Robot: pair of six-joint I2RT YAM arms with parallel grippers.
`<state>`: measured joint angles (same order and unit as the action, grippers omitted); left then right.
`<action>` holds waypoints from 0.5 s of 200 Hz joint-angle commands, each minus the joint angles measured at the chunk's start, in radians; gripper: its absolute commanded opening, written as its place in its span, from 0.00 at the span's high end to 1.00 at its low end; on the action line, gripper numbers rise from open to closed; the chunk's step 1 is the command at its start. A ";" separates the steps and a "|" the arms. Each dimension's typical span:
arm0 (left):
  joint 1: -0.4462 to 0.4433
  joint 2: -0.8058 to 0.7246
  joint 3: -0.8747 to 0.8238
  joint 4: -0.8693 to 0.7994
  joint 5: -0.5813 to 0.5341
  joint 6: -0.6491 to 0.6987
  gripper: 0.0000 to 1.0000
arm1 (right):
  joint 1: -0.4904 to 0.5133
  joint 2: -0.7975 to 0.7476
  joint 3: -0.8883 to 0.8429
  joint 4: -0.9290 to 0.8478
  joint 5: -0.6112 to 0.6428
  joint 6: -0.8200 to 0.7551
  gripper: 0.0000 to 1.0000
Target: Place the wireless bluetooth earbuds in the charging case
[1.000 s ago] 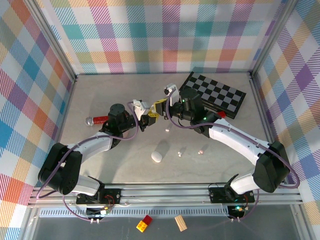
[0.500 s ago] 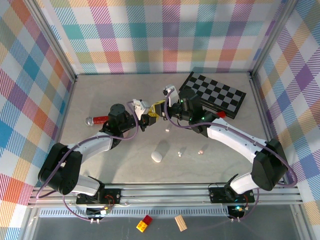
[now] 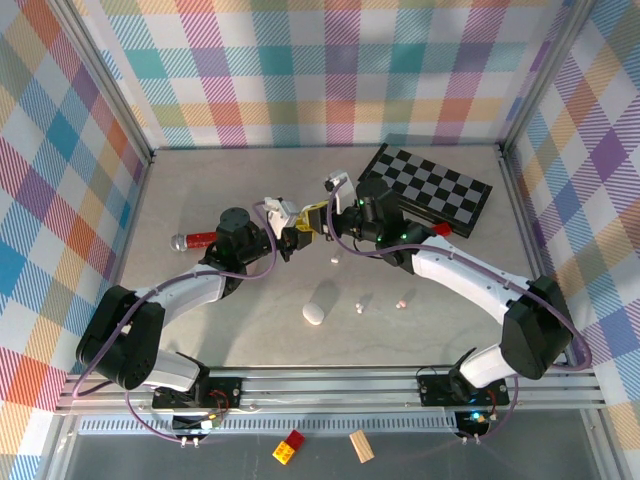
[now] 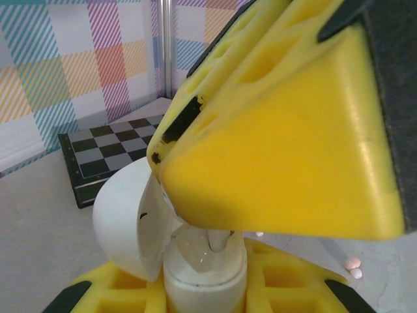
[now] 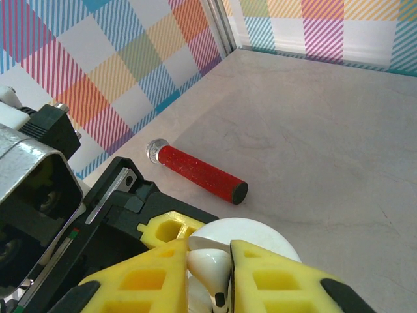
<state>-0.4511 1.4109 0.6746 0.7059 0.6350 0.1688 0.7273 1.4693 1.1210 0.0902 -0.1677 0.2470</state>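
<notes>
**A:** Which step of the task is under way?

**B:** The insertion itself, as I read it. The left hand (image 3: 294, 238) is pressed shut on the open charging case (image 4: 199, 272) over the middle of the tabletop (image 3: 230, 320). The right hand (image 5: 210, 252) pinches one white earbud (image 5: 211, 266) directly above the case.

**A:** What does the next move call for?

**B:** Probably a small, straight push down so the earbud seats in its well, and only then a release. The pocket is snug, so a tilted stem could jam or pop out. The left hand should keep the case steady.

**A:** Do the views show different things?

**B:** Yes. The left wrist view shows the lid (image 4: 127, 222) swung open to the left and the earbud's tip reaching into the case. Whether it is fully seated I cannot tell. The right wrist view shows the pinch itself, with a red-handled tool (image 5: 199, 174) lying on the tabletop beyond. The top view shows both arms meeting tip to tip, and loose earbuds (image 3: 358, 306) lie nearer the arm bases. A second, closed case (image 3: 314, 314) lies just beside them, and a chessboard (image 3: 430, 190) sits at the back right.
</notes>
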 commanded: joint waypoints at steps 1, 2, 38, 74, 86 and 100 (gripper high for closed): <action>-0.011 -0.021 0.010 0.042 0.011 -0.008 1.00 | -0.005 0.007 -0.012 0.006 -0.004 -0.003 0.75; -0.011 -0.021 0.010 0.042 0.011 -0.008 1.00 | -0.005 0.006 -0.012 0.005 -0.003 -0.003 0.75; -0.011 -0.019 0.013 0.035 0.018 -0.009 1.00 | -0.006 -0.035 -0.003 -0.019 0.024 -0.018 0.68; -0.011 -0.024 0.008 0.032 0.019 0.000 1.00 | -0.011 -0.074 -0.018 -0.014 0.041 0.002 0.62; -0.011 -0.024 0.004 0.026 0.022 0.011 1.00 | -0.019 -0.096 -0.034 0.002 0.050 0.018 0.55; -0.010 -0.027 0.000 0.016 0.033 0.030 1.00 | -0.038 -0.117 -0.051 0.015 0.047 0.054 0.46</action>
<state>-0.4511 1.4109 0.6746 0.7033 0.6373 0.1730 0.7162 1.4094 1.1004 0.0708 -0.1360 0.2543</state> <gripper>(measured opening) 0.206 0.485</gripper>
